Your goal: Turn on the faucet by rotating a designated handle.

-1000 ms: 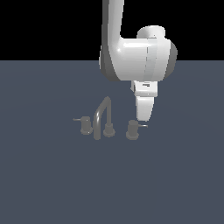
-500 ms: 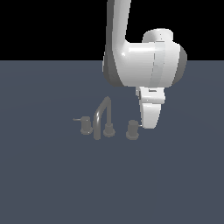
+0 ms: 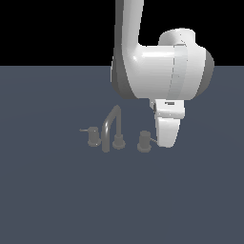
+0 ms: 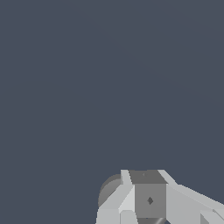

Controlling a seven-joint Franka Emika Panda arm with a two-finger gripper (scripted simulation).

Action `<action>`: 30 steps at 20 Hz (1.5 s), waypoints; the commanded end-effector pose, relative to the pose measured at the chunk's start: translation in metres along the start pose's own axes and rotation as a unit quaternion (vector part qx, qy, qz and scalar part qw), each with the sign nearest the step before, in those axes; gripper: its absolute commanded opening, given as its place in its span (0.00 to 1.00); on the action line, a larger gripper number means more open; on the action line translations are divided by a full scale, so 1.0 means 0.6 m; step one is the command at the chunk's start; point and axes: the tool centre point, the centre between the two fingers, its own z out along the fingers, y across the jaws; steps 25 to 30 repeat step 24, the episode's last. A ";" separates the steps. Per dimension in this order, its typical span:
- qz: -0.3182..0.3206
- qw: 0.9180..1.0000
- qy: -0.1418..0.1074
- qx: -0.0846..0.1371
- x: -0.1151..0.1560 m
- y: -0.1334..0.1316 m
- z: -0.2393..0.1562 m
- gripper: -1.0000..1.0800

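Observation:
The faucet is a small grey set on the dark floor; its arched spout (image 3: 110, 129) stands between two stubby knobs. The handle (image 3: 144, 141) is the knob on the exterior view's right, and its thin pale lever rod (image 3: 152, 141) points right. My gripper (image 3: 167, 143) hangs just right of that knob, with its tip at the end of the rod and covering it. No gap shows between the fingers (image 4: 149, 200), and they hold nothing. In the wrist view a round dark knob (image 4: 109, 189) peeks out beside the fingers.
The twin knob (image 3: 93, 137), with a rod pointing left, sits on the exterior view's left of the spout. The spout's round base (image 3: 118, 141) lies between the knobs. The bulky white arm (image 3: 162, 71) hangs over the set. The flat dark grey floor (image 3: 62, 200) lies all around.
My gripper has moved toward the exterior view's right and downward, from above the handle to beside its lever rod. The arm looks larger. The rod has turned and now slants downward; the rest of the faucet has not moved.

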 end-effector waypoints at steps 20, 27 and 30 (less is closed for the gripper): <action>0.003 1.000 0.000 -0.013 -0.091 0.047 0.004 0.00; -0.005 1.000 -0.002 -0.015 -0.126 0.046 0.006 0.00; -0.005 1.000 -0.002 -0.015 -0.126 0.046 0.006 0.00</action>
